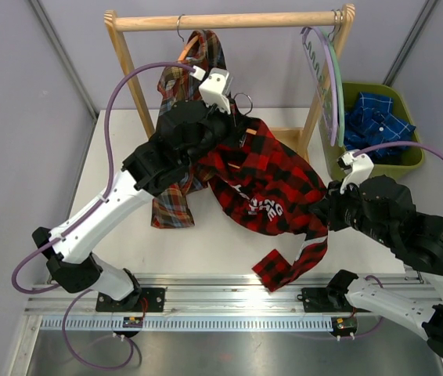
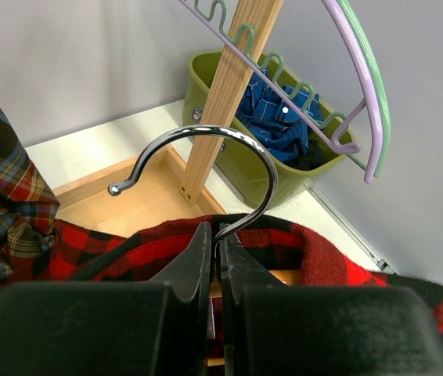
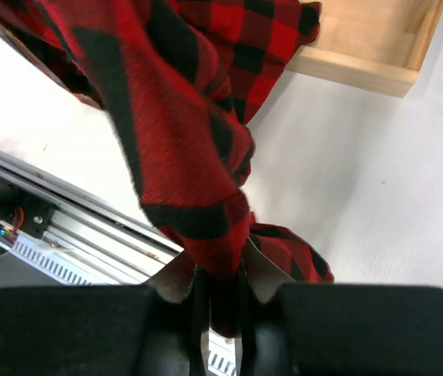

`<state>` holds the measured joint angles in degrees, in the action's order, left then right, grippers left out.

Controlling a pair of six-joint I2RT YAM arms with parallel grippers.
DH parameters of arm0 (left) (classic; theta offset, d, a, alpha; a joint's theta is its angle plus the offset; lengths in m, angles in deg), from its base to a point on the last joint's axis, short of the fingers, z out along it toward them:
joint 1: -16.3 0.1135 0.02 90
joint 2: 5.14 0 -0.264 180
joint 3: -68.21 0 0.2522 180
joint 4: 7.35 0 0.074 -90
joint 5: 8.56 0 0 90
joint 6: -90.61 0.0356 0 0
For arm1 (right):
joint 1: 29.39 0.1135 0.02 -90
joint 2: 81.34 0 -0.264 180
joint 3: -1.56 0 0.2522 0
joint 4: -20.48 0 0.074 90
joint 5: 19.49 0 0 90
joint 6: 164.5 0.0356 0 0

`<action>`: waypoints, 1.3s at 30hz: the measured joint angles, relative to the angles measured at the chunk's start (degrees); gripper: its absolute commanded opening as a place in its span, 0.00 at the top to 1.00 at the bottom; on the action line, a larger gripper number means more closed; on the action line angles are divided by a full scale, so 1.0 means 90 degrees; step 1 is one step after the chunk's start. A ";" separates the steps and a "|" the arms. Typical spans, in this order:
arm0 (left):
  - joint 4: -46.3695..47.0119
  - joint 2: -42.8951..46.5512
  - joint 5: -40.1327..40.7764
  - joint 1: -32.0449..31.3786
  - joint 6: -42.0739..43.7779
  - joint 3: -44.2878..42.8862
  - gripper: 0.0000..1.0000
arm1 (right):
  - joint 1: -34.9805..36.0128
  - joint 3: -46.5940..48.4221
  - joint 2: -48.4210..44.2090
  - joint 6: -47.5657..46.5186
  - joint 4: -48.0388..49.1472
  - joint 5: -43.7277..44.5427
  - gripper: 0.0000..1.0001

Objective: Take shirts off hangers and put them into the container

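Note:
The red-and-black shirt hangs off the rack between my two arms, still on its hanger. My left gripper is shut on that hanger's metal hook, its fingertips pinching the wire stem just above the collar. My right gripper is shut on a bunched fold of the red-and-black shirt, low at the shirt's right side. The tartan shirt hangs from an orange hanger on the rail. The olive-green container stands at the right, behind the rack post.
A blue checked shirt lies in the container. Bare lilac and pale green hangers hang at the rail's right end. The wooden rack's rail, its posts and its shallow tray stand behind the shirts. A red sleeve droops toward the table's front rail.

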<state>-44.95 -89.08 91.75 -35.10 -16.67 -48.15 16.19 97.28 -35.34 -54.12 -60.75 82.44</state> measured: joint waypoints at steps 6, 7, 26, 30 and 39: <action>0.0012 -0.0029 0.0061 -0.0032 0.0046 -0.0002 1.00 | 0.0010 -0.0022 -0.0148 -0.0061 -0.0022 -0.0058 1.00; 0.0044 -0.0053 0.0066 -0.0039 0.0051 -0.0002 1.00 | 0.0010 -0.0022 -0.0185 -0.0056 -0.0019 -0.0073 1.00; -0.0311 -0.1479 -0.1047 0.0386 -0.0192 -0.1690 1.00 | 0.0007 0.0216 -0.0471 0.0338 0.0051 0.0049 1.00; -0.0289 -0.1367 -0.1209 0.0452 -0.0250 -0.1540 1.00 | 0.0005 0.0214 -0.0469 0.0330 0.0056 0.0046 1.00; -0.0143 -0.1061 -0.0607 0.0903 0.0066 -0.1277 1.00 | 0.0007 0.0262 -0.0690 0.0372 -0.0311 0.0010 0.37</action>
<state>-46.24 -98.63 86.28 -26.97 -16.08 -59.65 16.25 99.64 -41.55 -50.77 -63.54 82.52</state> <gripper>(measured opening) 0.031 0.561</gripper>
